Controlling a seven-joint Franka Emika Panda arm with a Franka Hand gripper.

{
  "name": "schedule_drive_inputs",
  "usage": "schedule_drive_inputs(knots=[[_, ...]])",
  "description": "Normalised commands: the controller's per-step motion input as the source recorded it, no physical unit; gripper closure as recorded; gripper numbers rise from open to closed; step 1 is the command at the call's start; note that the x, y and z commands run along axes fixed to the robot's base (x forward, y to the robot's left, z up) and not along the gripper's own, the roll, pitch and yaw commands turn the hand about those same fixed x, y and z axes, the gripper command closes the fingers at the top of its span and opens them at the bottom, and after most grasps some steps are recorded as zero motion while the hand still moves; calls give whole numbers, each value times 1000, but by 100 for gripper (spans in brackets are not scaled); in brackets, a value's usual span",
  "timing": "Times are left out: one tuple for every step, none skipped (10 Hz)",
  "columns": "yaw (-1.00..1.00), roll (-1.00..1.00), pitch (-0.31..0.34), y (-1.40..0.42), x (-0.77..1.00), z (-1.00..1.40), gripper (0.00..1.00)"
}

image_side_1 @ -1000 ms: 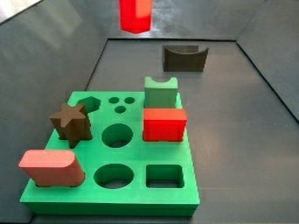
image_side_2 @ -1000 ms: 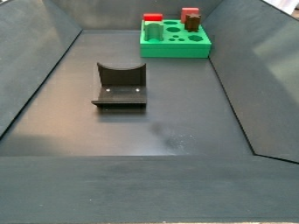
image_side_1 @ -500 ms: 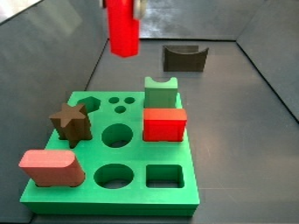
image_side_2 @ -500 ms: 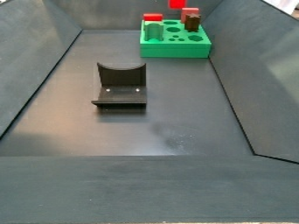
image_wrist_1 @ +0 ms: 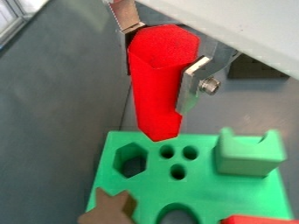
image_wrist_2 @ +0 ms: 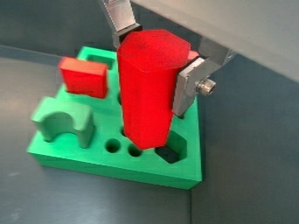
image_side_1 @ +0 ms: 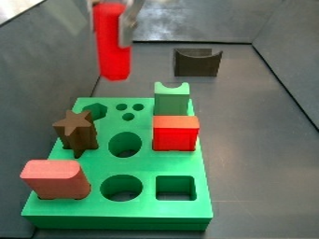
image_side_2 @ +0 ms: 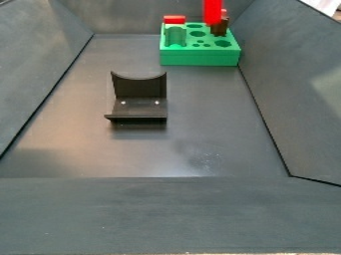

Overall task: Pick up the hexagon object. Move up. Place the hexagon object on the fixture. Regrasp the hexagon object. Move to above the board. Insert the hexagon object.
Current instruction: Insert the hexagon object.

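Lower and farther left than half a second ago in a side view, the hexagon object (image_side_1: pixel 114 42) now hangs upright just above the far left corner of the board (image_side_1: pixel 125 213), where before it was higher and more toward the middle of the far wall. The gripper (image_wrist_1: pixel 163 59) pinches this red prism near its middle, one silver finger (image_wrist_1: pixel 195 77) flat against its side and the opposite one (image_wrist_2: pixel 118 17) partly hidden behind it, so that less than half of the prism's length sticks out below the fingers. In both wrist views its lower end sits over the board's edge, just beside the hexagonal hole (image_wrist_1: pixel 131 161) and the three small round holes (image_wrist_1: pixel 177 159), not yet inside any opening. In a side view the prism shows only as a red sliver (image_side_2: pixel 210 9) above the distant board (image_side_2: pixel 200 52). Well apart, the fixture (image_side_2: pixel 138 97) stands in the middle of the floor.
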Motion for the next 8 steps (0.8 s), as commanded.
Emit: schedule_drive_inputs(knots=[[-9, -100, -3, 0, -129, -166, 100], [-40, -124, -33, -74, -323, -326, 100], [0, -147, -47, -106, -260, -217, 100], [0, -106, -59, -137, -297, -177, 100], [66, -107, -80, -26, -34, -120, 100], [66, -31, -56, -54, 0, -51, 100], [94, 0, -36, -223, -51, -437, 100], [203, 6, -4, -163, -129, -400, 100]])
